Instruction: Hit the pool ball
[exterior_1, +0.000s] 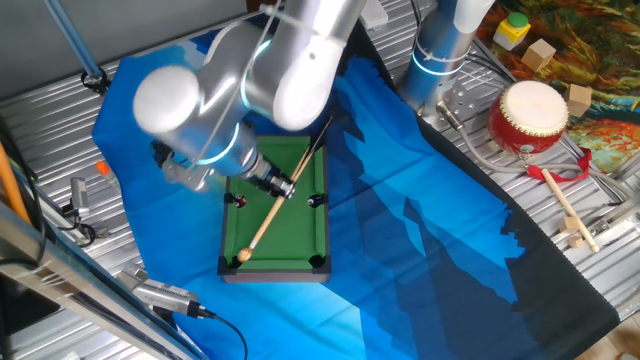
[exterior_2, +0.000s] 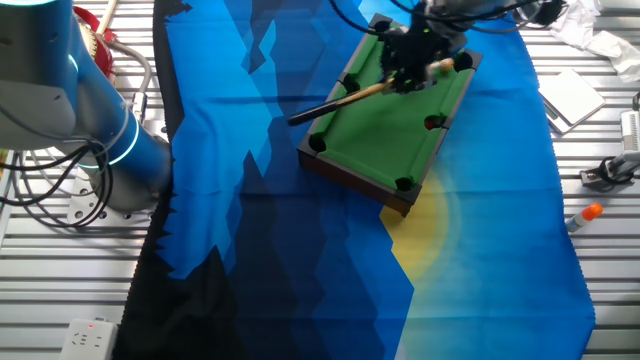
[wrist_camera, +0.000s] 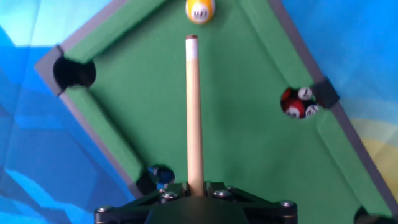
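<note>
Blue cloth (exterior_1: 400, 240) over slatted metal bench; gripper (wrist_camera: 194, 194) pinching cue (wrist_camera: 193, 112), tip just short of pool ball (wrist_camera: 200, 10) by the green pool table (wrist_camera: 249, 124) far rail—best a short, straight push along the cue line.

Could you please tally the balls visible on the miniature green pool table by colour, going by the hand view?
Orange-yellow striped pool ball, just beyond the wooden cue tip: 1
Red balls with white spots in the side pocket: 2, as far as I can tell
Blue ball in the near pocket: 1
Total: 4
</note>
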